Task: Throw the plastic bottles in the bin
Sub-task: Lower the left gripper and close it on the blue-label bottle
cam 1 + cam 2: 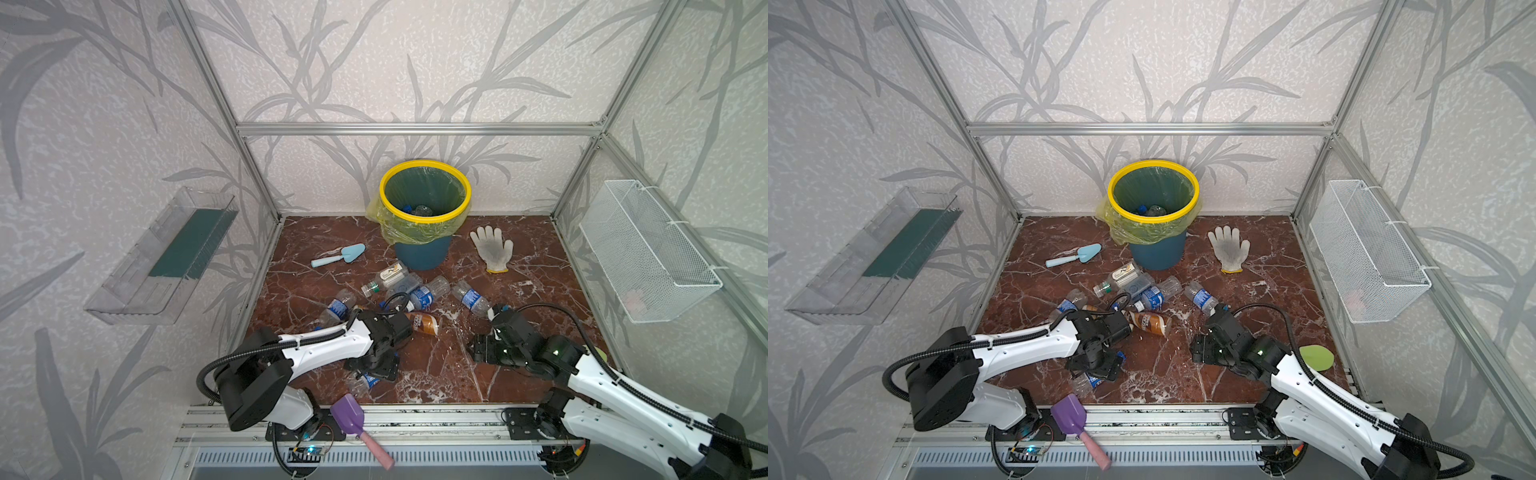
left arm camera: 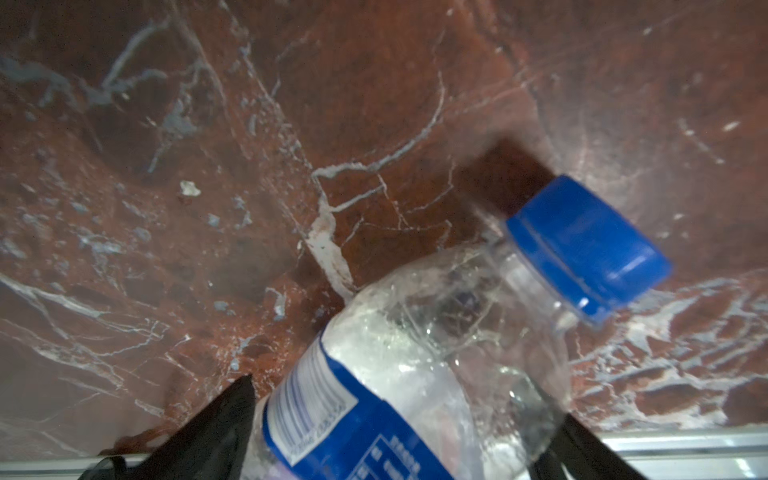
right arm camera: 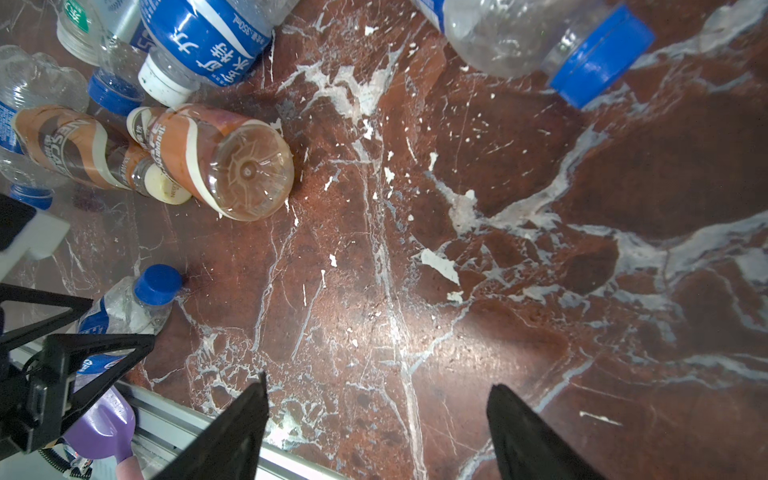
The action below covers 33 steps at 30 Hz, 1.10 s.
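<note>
Low in both top views, we see a crumpled clear plastic bottle with blue cap lying between the left gripper's spread jaws. Right gripper gapes empty. Round teal yellow-rimmed bin stands upper centre.

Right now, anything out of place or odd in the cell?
Purple scoop lies across the front rail, its pink handle sticking out past the edge instead of resting on the floor. A soiled work glove lies flat right of the bin. Both look like stray clutter.
</note>
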Tool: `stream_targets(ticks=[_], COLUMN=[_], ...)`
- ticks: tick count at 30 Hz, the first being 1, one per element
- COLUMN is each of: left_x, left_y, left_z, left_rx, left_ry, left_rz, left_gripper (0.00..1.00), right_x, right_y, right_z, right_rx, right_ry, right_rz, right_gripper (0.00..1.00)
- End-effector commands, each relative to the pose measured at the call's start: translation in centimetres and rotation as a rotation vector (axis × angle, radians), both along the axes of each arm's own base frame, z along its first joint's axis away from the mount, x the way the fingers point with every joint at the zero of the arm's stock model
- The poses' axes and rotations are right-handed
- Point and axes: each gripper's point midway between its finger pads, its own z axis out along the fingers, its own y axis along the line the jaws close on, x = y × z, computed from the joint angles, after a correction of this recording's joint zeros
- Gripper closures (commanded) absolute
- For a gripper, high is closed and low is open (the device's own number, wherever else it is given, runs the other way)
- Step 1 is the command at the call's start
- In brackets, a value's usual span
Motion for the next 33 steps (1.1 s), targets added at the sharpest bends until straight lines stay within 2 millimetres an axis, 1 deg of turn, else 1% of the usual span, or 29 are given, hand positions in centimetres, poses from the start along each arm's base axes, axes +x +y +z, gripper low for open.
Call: stream_targets(ticks=[1, 3, 7, 11, 15, 17, 19, 21, 24, 27, 30, 33], left_x=[0.7, 1.3, 2.8, 4.1, 4.2, 3.9, 3.6, 3.2, 2.8, 2.1, 1.6, 1.2], left_y=[0.6, 0.2, -1.0, -2.8, -3.8, -4.1, -4.0, -3.9, -3.7, -3.4, -3.5, -3.6], left_z=[0.0, -0.2, 0.1, 0.4, -0.2, -0.5, -0.6, 0.0, 1.1, 1.5, 0.8, 0.2], left_rx=[0.061, 0.053, 0.033, -0.014, -0.045, -0.061, -0.068, -0.086, -0.122, -0.162, -0.203, -0.202], left_ry=[-0.028, -0.052, -0.104, -0.136, -0.122, -0.104, -0.096, -0.102, -0.117, -0.113, -0.103, -0.084], left_rz=[0.024, 0.047, 0.075, 0.099, 0.136, 0.157, 0.176, 0.183, 0.181, 0.183, 0.197, 0.2], left_gripper=[0.09, 0.14, 0.22, 0.32, 0.37, 0.37, 0.27, 0.2, 0.15, 0.13, 0.14, 0.18], right_x=[-0.3, -0.3, -0.3, -0.3, -0.4, -0.4, -0.5, -0.5, -0.5, -0.3, -0.2, -0.1], right_y=[-0.4, -0.4, -0.4, -0.4, -0.6, -0.7, -0.8, -0.8, -0.7, -0.5, -0.2, 0.1], right_z=[-0.1, -0.3, -0.3, -0.3, -0.2, -0.2, -0.3, -0.3, -0.5, -0.7, -0.9, -0.9], right_rx=[-0.013, -0.013, -0.013, -0.016, -0.017, -0.017, -0.019, -0.023, -0.023, -0.023, -0.018, -0.017], right_ry=[0.0, 0.003, 0.002, 0.0, -0.001, -0.003, -0.005, -0.002, 0.001, 0.006, 0.011, 0.013], right_rz=[-0.009, -0.011, -0.01, -0.009, -0.011, -0.016, -0.016, -0.014, -0.013, -0.009, -0.005, 0.0], right_gripper=[0.16, 0.16, 0.17, 0.17, 0.17, 0.17, 0.17, 0.17, 0.17, 0.17, 0.17, 0.17])
